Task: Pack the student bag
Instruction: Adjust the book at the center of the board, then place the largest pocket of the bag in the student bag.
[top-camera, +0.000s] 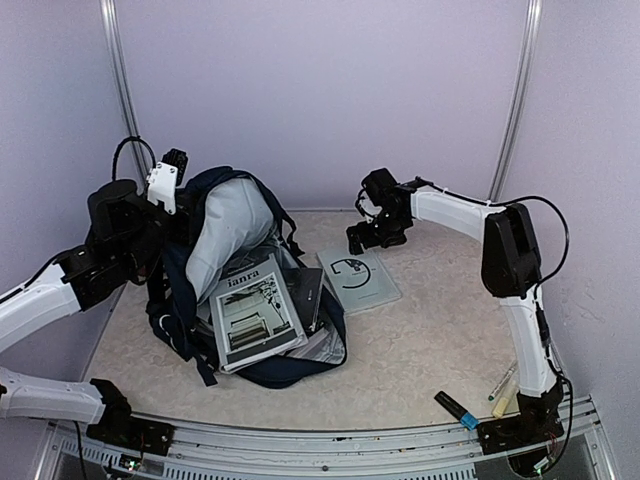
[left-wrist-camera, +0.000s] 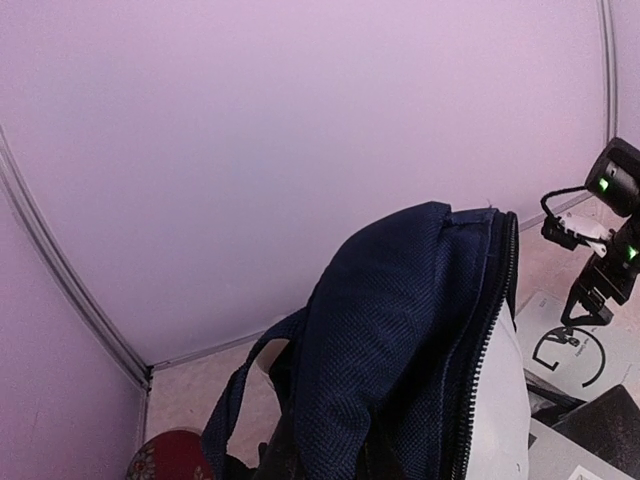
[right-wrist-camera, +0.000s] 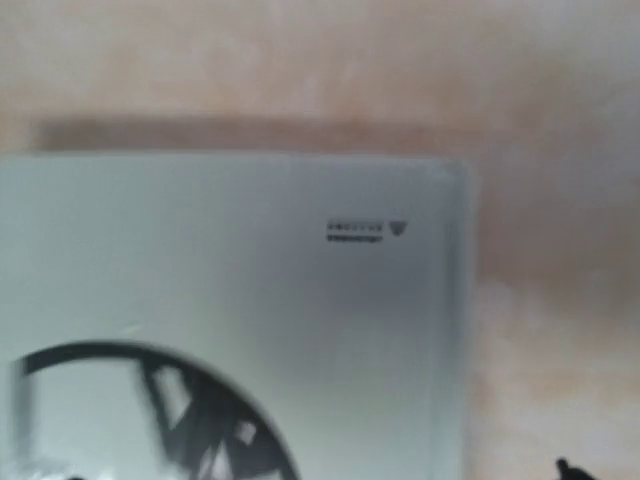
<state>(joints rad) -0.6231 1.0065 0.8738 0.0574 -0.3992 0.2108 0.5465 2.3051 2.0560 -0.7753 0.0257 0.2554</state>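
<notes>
The student bag (top-camera: 235, 225), dark navy with light grey lining, lies open at the left of the table. Its mouth faces the near side. A grey magazine (top-camera: 255, 312) and a dark notebook (top-camera: 306, 295) stick out of it. My left gripper (top-camera: 165, 185) is at the bag's top rim and holds the navy flap (left-wrist-camera: 400, 330) raised; its fingers are hidden behind the fabric. My right gripper (top-camera: 364, 240) hovers over the far edge of a pale grey book (top-camera: 362, 280) lying flat on the table. That book covers the lower left of the right wrist view (right-wrist-camera: 230, 300), where no fingers show.
A black marker with a blue cap (top-camera: 456, 408) and two pens (top-camera: 502, 386) lie at the near right corner. A red patterned object (left-wrist-camera: 165, 455) sits behind the bag by the left wall. Walls close in the back and both sides.
</notes>
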